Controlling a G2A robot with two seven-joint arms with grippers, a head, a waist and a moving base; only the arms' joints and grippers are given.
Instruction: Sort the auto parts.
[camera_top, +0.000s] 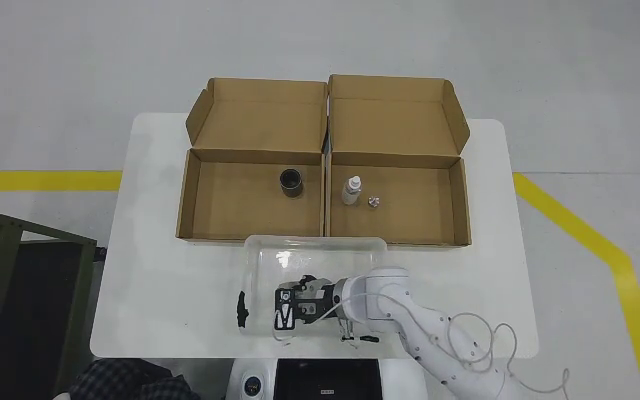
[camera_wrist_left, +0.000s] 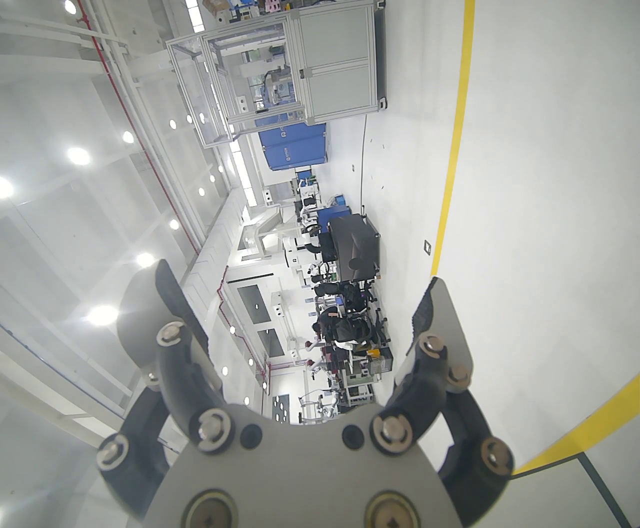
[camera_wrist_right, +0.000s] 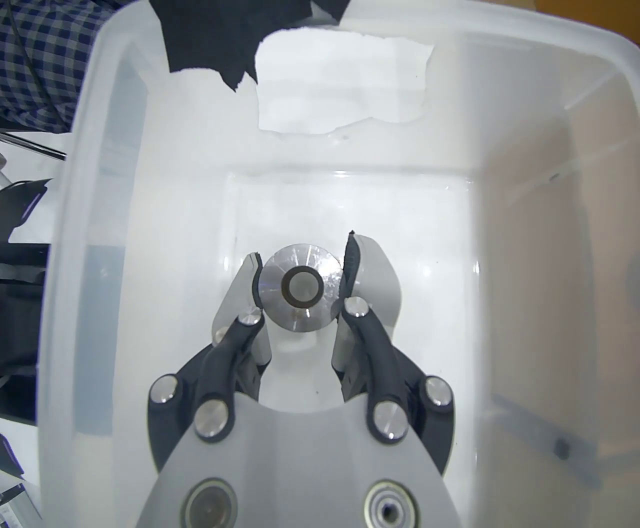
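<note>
My right gripper (camera_wrist_right: 302, 267) is down inside a clear plastic bin (camera_wrist_right: 75, 260) and is shut on a round silver metal part (camera_wrist_right: 272, 292) with a dark central hole; one finger presses on each side of it. In the top view the same gripper (camera_top: 290, 308) is in the left part of the bin (camera_top: 315, 240) at the table's near edge. My left gripper (camera_wrist_left: 300, 287) is open with nothing between its fingers, and it faces out over the room floor.
Two open cardboard boxes stand behind the bin. The left box (camera_top: 200, 195) holds a black cylinder (camera_top: 291, 182). The right box (camera_top: 455, 200) holds a white bottle-shaped part (camera_top: 351, 189) and a small silver part (camera_top: 373, 201). A black piece (camera_top: 241, 308) hangs over the left rim of the bin.
</note>
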